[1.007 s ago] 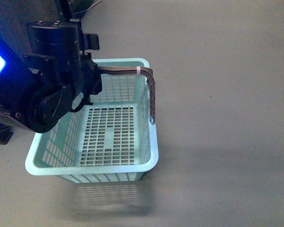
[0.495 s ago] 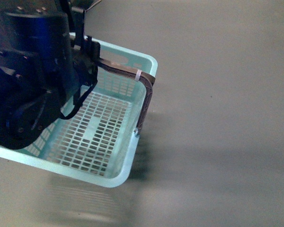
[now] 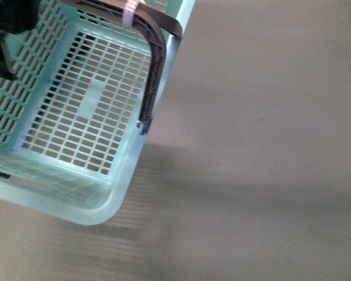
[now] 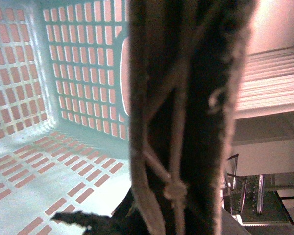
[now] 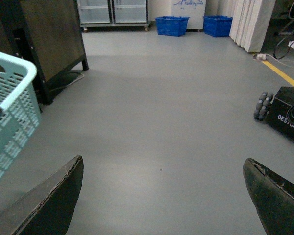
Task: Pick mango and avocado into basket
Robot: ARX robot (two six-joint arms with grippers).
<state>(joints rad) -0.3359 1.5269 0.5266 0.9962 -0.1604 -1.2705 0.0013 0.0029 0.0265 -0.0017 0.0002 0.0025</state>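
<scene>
Item: basket (image 3: 114, 193), light blue, slotted, empty. It hangs tilted and clear of the grey floor (image 3: 269, 117), filling the near left of the front view with its shadow beneath it. Handle (image 3: 154, 70), brown, bound with a white zip-tie (image 3: 130, 13). It runs straight across the left wrist view, hiding most of the left gripper (image 4: 117, 220), whose jaws are judged to be clamped on that handle. Right gripper (image 5: 162, 161): jaws wide apart, nothing between them, bare floor ahead. Mango and avocado: in no view, whereabouts unknown. Surroundings: dark cabinet (image 5: 44, 39) just beyond the basket's rim, black wheeled unit (image 5: 289, 115) well off to the other side. Hazards, as judged: held by one swing handle, the basket can pivot and sway and knock the cabinet. The handle may slip in the jaws. The tilt would send a dropped fruit rolling to the low corner. The basket also blocks much of the front camera, hampering any search for the fruit.
</scene>
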